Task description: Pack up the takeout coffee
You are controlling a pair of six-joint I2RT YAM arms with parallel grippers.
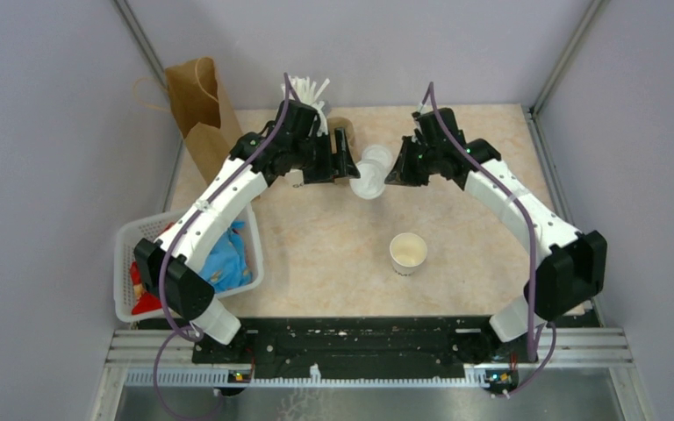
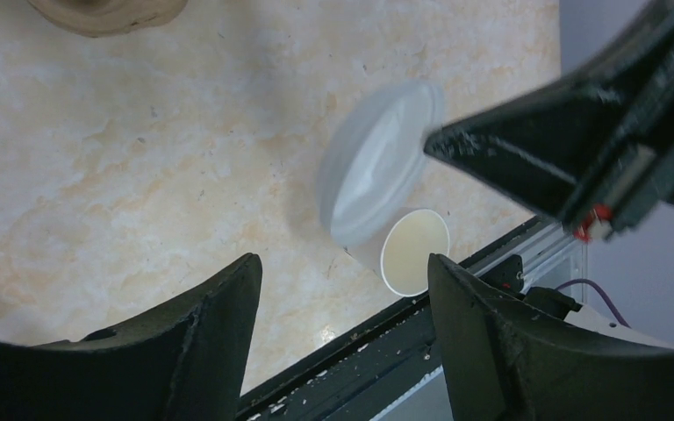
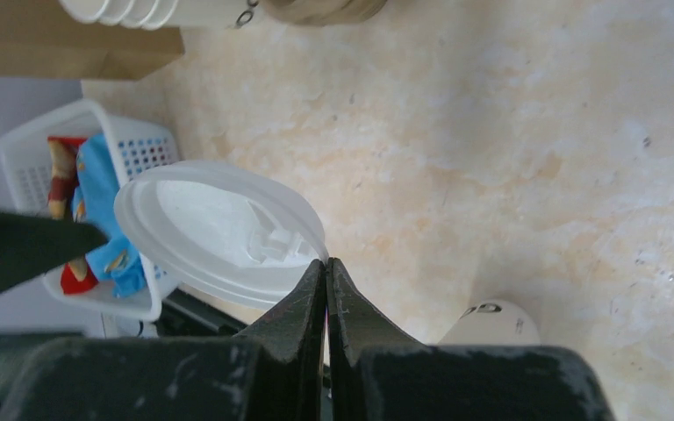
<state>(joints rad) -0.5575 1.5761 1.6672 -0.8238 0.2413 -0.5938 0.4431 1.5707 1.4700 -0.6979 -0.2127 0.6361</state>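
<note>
The takeout coffee cup (image 1: 408,254) stands open and lidless on the table, cream-white, with dark lettering showing in the right wrist view (image 3: 491,323). It also shows in the left wrist view (image 2: 412,253). My right gripper (image 1: 392,173) is shut on the rim of the round white plastic lid (image 1: 371,174) and holds it tilted in the air, behind the cup. The pinch shows in the right wrist view (image 3: 326,263), with the lid (image 3: 219,232) to its left. My left gripper (image 1: 348,164) is open and empty, just left of the lid (image 2: 377,162).
A brown paper bag (image 1: 200,110) stands at the back left. A white basket (image 1: 127,232) with blue and red packets sits at the left front. A stack of lidless cups (image 3: 132,9), white straws (image 1: 309,90) and a brown pulp tray (image 2: 105,13) are at the back.
</note>
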